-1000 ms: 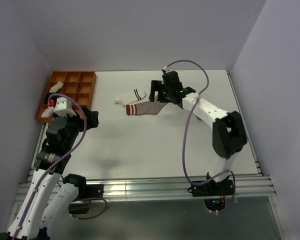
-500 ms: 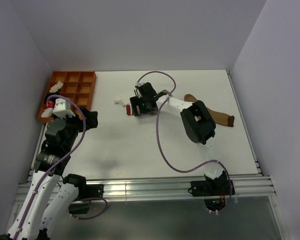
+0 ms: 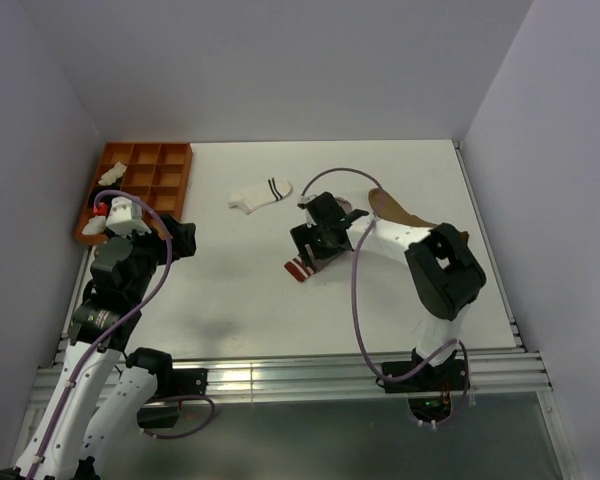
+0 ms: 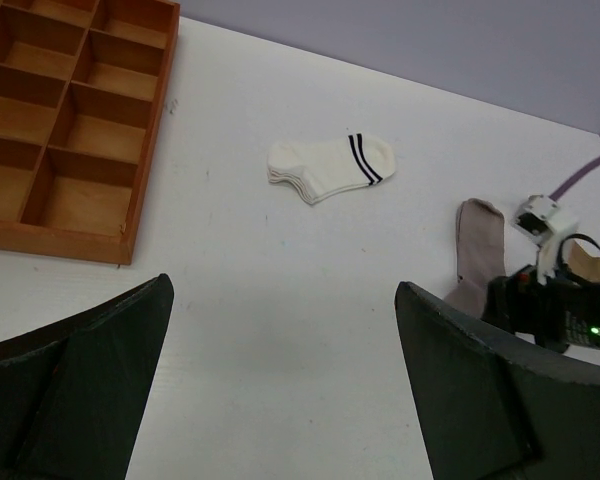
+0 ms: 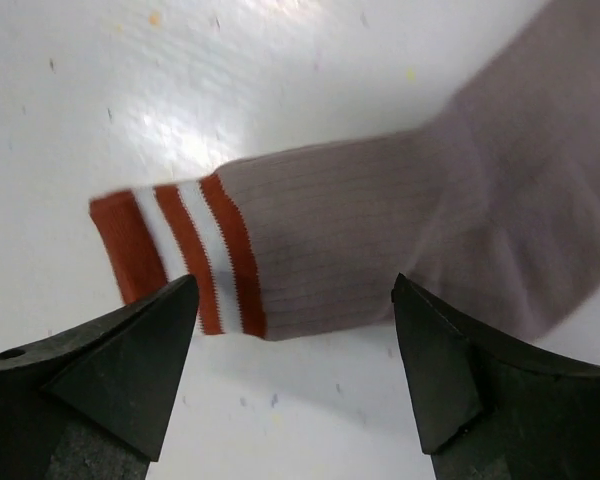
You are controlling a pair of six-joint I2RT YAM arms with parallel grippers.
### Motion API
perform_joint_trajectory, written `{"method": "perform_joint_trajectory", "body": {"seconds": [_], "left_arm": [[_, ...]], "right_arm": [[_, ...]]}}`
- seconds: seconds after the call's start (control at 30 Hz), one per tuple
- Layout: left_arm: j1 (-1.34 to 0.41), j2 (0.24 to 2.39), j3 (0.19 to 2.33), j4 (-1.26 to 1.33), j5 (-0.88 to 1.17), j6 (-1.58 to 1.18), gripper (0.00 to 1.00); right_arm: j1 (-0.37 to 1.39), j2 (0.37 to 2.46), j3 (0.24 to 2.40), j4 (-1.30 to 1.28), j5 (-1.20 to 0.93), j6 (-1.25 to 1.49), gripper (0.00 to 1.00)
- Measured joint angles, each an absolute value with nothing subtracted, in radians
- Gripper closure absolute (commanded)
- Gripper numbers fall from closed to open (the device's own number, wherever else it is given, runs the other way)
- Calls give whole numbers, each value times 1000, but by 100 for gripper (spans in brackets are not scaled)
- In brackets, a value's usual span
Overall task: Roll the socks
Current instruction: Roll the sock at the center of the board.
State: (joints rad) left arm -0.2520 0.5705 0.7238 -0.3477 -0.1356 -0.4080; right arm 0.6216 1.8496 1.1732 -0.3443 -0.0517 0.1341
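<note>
Your right gripper is hanging wide open directly over the grey sock, which is lying mid-frame in the wrist view, its long axis running from the red-striped cuff, left, toward the upper right.

No readable text, labels, brands or numbers on any surface in view.

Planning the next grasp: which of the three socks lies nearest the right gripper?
The grey sock with the red-and-white striped cuff, directly under the open right gripper. The short white striped sock and tan-brown sock lie farther off.
</note>
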Motion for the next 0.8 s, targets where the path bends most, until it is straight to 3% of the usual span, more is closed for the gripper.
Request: {"method": "perform_joint_trajectory", "body": {"seconds": [0.17,0.33,0.8], "left_arm": [[-252,570,723,-348,-136,-408,1],[-252,570,723,-348,-136,-408,1],[-252,566,723,-348,-136,-408,1]], "right_arm": [[626,1666,1078,-330,-17,176,30],[659,1651,1101,-245,56,204,45],[847,1795,1091,-234,147,225,60]]}}
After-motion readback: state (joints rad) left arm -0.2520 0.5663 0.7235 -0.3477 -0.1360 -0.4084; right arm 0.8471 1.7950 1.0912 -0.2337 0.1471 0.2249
